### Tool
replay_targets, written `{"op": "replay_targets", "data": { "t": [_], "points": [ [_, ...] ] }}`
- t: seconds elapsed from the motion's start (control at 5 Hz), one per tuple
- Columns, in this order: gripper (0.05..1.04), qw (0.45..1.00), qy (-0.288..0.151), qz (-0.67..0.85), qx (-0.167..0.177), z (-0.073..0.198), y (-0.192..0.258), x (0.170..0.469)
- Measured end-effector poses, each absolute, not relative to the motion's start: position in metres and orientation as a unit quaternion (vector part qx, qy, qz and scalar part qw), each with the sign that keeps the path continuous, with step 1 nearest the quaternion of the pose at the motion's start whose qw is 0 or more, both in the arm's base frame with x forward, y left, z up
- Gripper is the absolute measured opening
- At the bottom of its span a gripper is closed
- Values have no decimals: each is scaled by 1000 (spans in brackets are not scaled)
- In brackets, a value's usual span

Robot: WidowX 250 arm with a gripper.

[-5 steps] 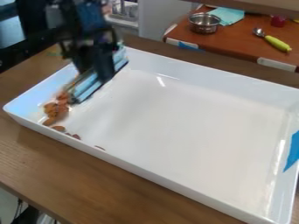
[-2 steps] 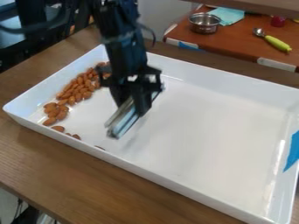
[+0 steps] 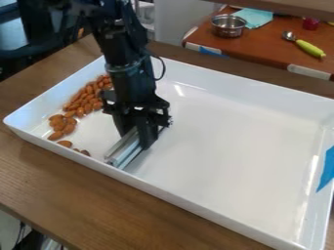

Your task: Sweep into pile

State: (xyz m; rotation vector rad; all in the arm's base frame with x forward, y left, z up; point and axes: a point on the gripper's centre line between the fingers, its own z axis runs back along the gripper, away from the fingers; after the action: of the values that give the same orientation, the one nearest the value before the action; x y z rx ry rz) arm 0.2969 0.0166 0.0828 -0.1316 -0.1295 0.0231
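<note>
Brown almonds (image 3: 85, 100) sit mostly gathered, though strung out, beside my hand (image 3: 137, 139), clamped on a pale blade (image 3: 124, 150), a few stragglers (image 3: 85, 153) left to join.

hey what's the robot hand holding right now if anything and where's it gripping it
The hand holds a pale blue and silver bar near its far end, with the near end sticking out.
</note>
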Motion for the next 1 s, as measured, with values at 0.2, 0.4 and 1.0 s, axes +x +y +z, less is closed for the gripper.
{"op": "replay_targets", "data": {
  "t": [0.2, 0.4, 1.0],
  "points": [
    [380, 995, -64, 25, -67, 81, 38, 294],
    [380, 995, -53, 34, -72, 79, 56, 292],
    [380, 997, -67, 23, -27, 80, 114, 290]
  ]
}}
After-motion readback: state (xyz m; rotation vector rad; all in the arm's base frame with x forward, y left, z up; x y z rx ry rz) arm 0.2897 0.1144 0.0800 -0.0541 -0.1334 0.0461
